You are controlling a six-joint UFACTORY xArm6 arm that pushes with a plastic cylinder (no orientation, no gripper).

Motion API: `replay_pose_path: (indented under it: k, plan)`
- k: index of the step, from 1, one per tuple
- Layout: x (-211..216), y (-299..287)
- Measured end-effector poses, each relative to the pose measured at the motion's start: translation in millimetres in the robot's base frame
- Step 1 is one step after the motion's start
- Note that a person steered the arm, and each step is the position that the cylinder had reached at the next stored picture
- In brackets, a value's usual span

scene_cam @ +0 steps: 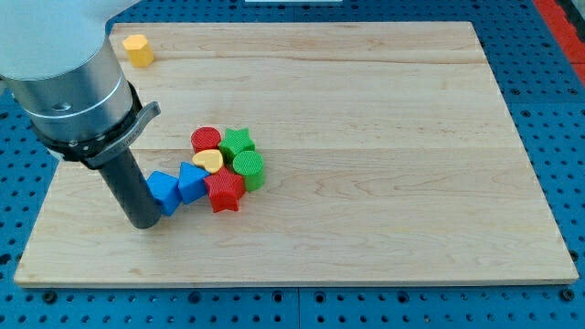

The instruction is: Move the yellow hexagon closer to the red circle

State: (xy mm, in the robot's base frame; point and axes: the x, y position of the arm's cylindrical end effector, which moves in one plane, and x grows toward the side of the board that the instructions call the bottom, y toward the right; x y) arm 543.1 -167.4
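Note:
The yellow hexagon point(138, 49) sits near the board's top left corner, far from the other blocks. The red circle point(206, 140) is at the top left of a tight cluster in the middle left of the board. My tip point(143, 222) rests on the board just left of the cluster, touching or nearly touching a blue block point(164, 191). The tip is well below the yellow hexagon.
The cluster also holds a yellow heart point(208, 161), a green star point(238, 142), a green circle point(249, 167), a red star point(225, 190) and a second blue block point(191, 181). The wooden board point(384, 137) lies on a blue perforated table.

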Motion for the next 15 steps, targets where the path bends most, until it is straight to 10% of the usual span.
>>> replay_pose_path:
  k: [5,9,15]
  plan:
    - [5,-50]
    - [-129,-138]
    - [-305,-44]
